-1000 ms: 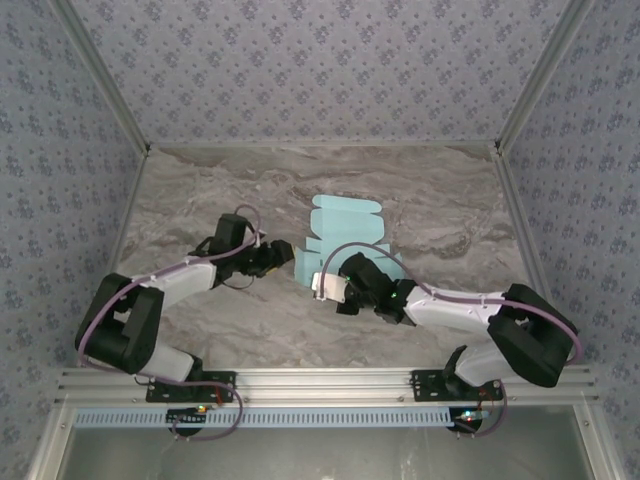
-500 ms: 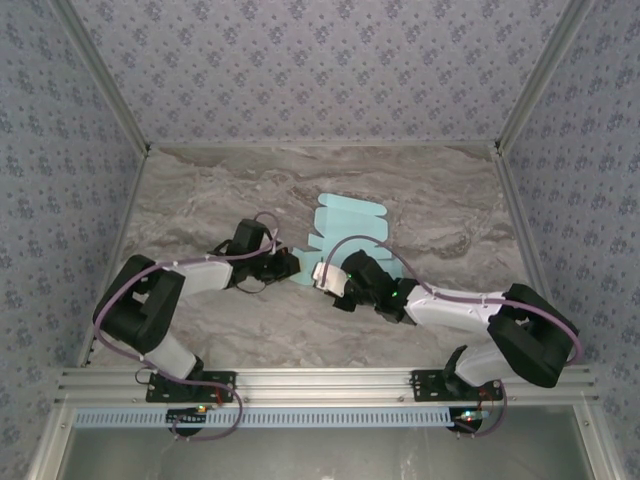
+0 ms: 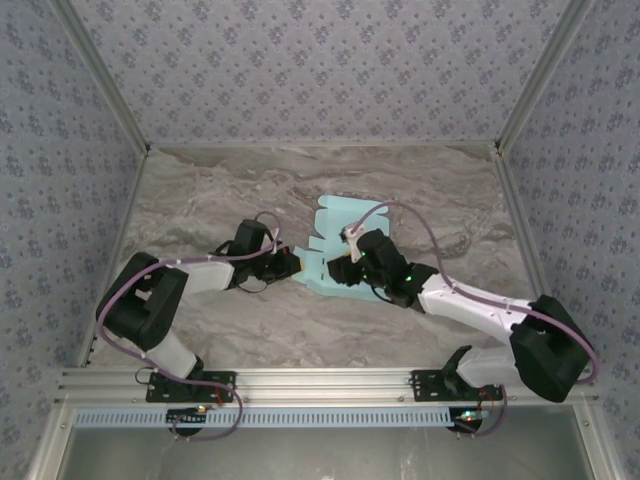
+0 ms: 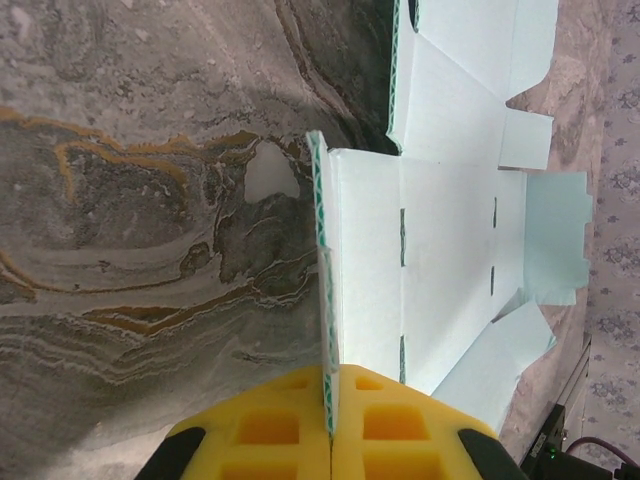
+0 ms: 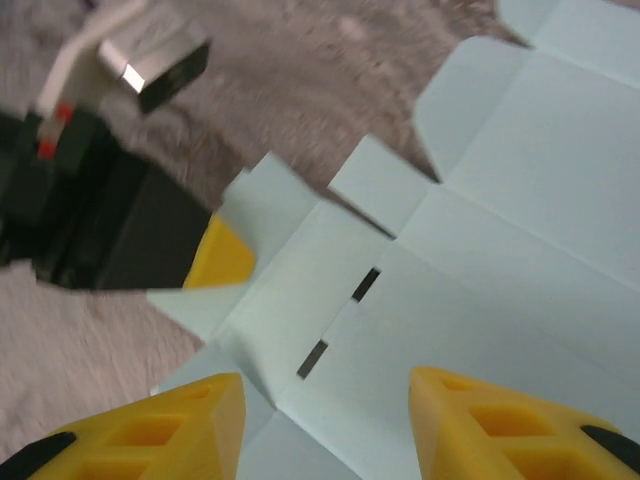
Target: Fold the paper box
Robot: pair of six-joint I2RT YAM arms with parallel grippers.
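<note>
Locate the light turquoise die-cut sheet of thin card, the paper box (image 3: 350,222). It lies near the middle of the grey-brown marbled tabletop (image 3: 200,195), between the two arms.

Most of the sheet lies flat and unfolded. In the left wrist view you can see broad rectangular panels divided by crease lines, short dark slits along two of the creases, and small flaps and tabs at the outer edges. One edge strip on the side facing the left arm stands upright off the table, and its cut edge shows darker green.

The left gripper (image 4: 330,425) has its yellow pads pressed together on that upright strip, with the card pinched between them.

The right gripper (image 5: 325,390) hangs over the slitted panel with its yellow fingers spread wide and nothing between them. Its fingertips do not touch the card.

The right wrist view is blurred. At its left you can see the black body and one yellow pad of the left gripper at the sheet's edge.

In the top view the right wrist covers the near part of the sheet. The left wrist view cuts off the sheet at the top edge of the frame.
</note>
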